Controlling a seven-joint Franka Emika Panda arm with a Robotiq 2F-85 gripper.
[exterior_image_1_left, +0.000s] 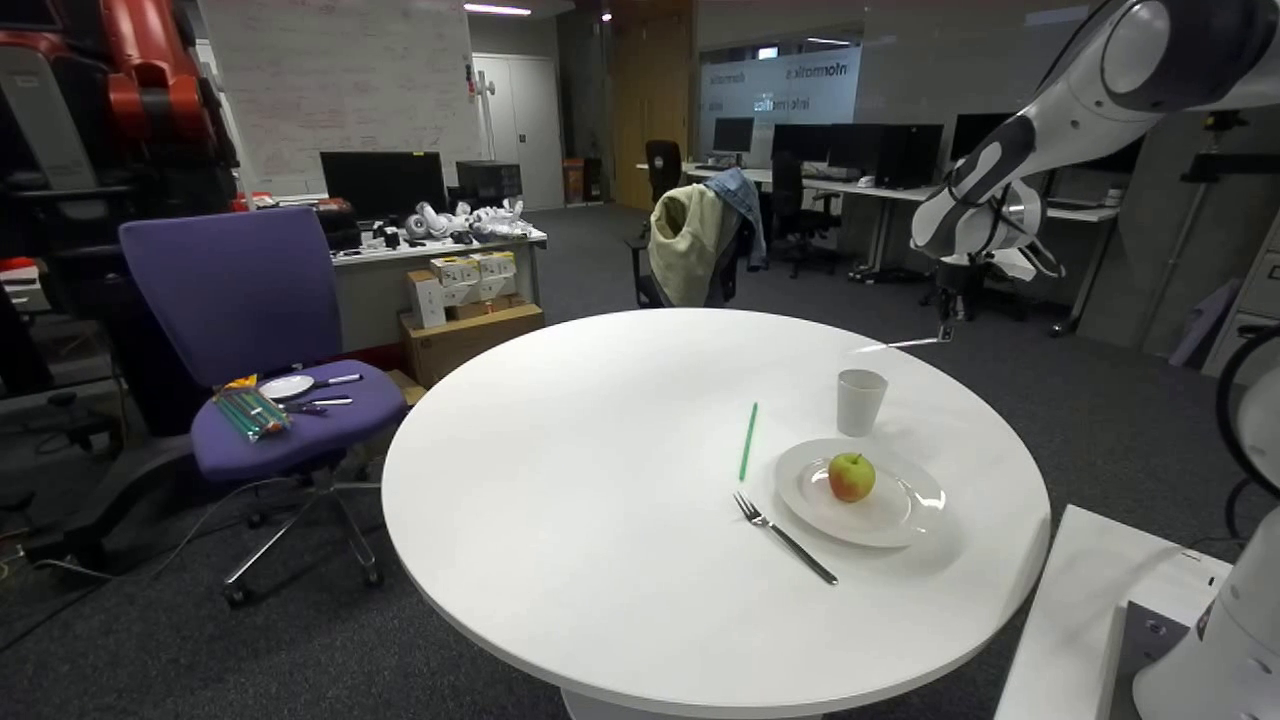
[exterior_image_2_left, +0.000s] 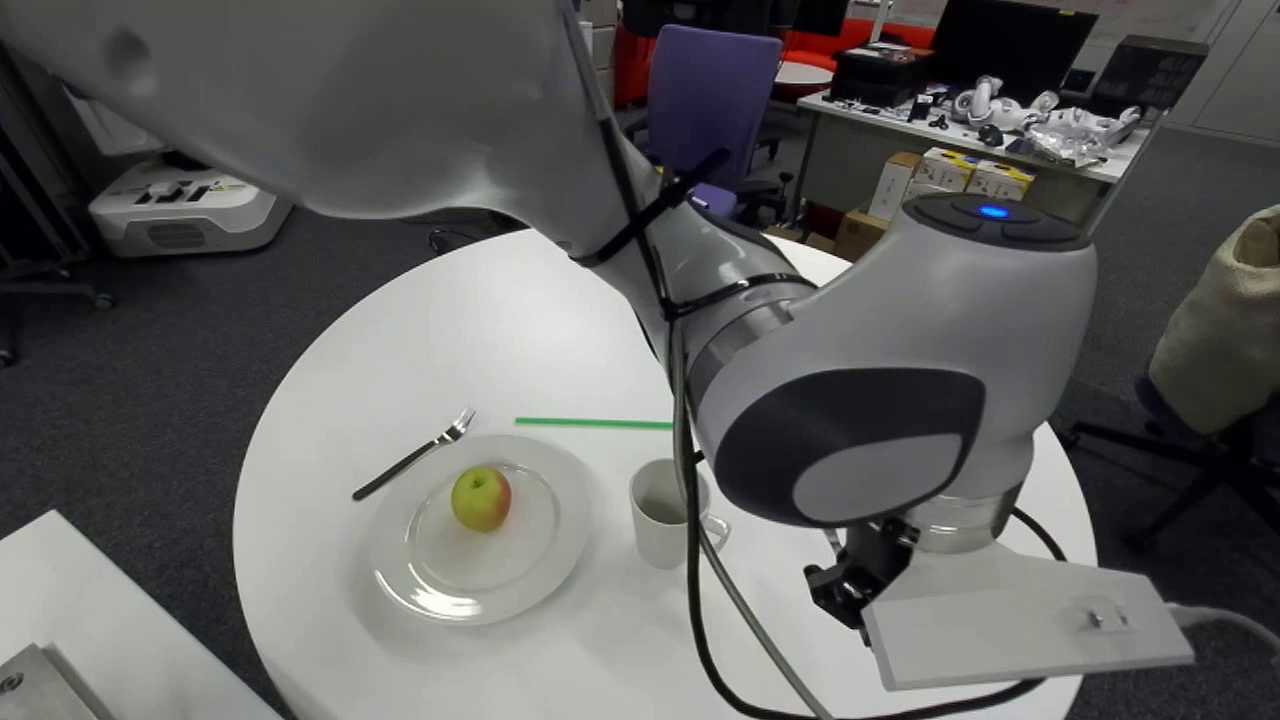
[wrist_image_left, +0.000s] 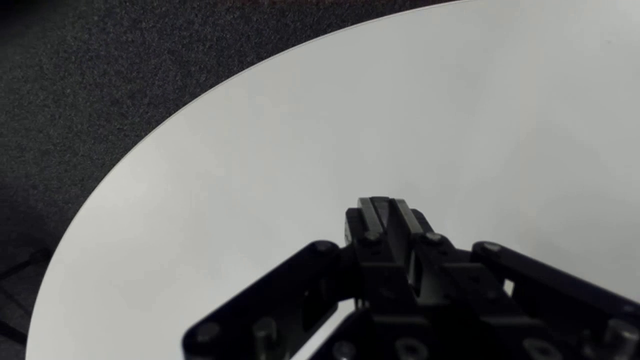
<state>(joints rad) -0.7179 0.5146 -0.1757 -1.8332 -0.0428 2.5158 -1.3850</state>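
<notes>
My gripper (exterior_image_1_left: 945, 333) is over the table's far right part in an exterior view, above table level. It is shut on a thin shiny utensil (exterior_image_1_left: 895, 344), seemingly a knife, which sticks out sideways. In the wrist view the fingertips (wrist_image_left: 385, 206) are almost together, with a thin dark piece between them. A white mug (exterior_image_1_left: 860, 402) stands upright nearest the gripper; its handle shows in an exterior view (exterior_image_2_left: 660, 520). Beside it a white plate (exterior_image_1_left: 915, 505) bears a green-red apple (exterior_image_1_left: 851, 477). A green stick (exterior_image_1_left: 748, 440) and a fork (exterior_image_1_left: 790, 545) lie beside the plate.
The round white table (exterior_image_1_left: 580, 470) has its edge near the gripper. A white side table (exterior_image_1_left: 1090, 570) stands by the robot base. A purple chair (exterior_image_1_left: 300, 420) holds a bag of green sticks and utensils. A chair with a jacket (exterior_image_1_left: 690, 245) stands behind the table.
</notes>
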